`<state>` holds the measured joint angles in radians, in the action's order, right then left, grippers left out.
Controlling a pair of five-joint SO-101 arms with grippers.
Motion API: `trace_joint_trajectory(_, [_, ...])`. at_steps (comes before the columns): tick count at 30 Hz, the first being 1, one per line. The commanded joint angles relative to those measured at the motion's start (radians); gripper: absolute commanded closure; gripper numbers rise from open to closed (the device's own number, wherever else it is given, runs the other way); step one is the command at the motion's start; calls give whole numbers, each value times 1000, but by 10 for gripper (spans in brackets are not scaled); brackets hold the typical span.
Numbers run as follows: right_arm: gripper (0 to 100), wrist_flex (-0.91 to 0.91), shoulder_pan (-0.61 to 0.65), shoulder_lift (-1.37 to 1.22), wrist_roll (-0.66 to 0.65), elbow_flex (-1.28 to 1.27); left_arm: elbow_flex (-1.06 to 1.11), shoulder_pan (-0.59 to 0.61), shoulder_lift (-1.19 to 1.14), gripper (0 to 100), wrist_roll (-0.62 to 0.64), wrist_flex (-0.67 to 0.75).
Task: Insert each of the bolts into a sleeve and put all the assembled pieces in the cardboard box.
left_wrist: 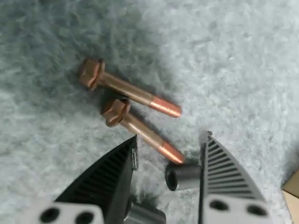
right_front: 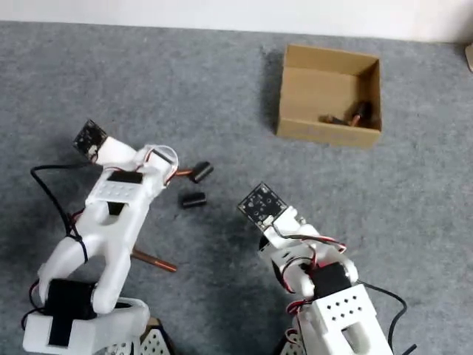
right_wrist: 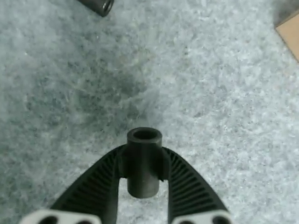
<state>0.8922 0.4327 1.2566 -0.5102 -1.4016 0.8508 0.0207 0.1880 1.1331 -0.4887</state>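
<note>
In the left wrist view two copper bolts lie side by side on the grey carpet, one farther off and one nearer. My left gripper is open just above them, and the nearer bolt's threaded tip reaches between its fingers. A black sleeve lies against one finger's inner face. My right gripper is shut on another black sleeve, bore facing up. In the high view the left gripper is beside a sleeve. The cardboard box holds several assembled pieces.
A loose black sleeve lies between the arms, also in the right wrist view. Another copper bolt lies partly under the left arm. The box's corner shows in the right wrist view. Grey carpet stretches open toward the box.
</note>
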Motion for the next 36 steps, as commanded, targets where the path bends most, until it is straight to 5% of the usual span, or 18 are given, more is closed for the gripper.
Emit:
trace_joint_trajectory(1, [995,-25,-12,13,9,4,5,16,2,793,6,12])
trace_joint_trajectory(11, [995,-87,-13,13,5,-51,-4,18,-117,793,6,20])
trace_joint_trajectory(29, [995,-88,-10,13,3,-59,-262,39,-351,795,49,-196])
trace_joint_trajectory(36, [995,-88,-10,15,3,-59,-262,39,-352,991,48,-213])
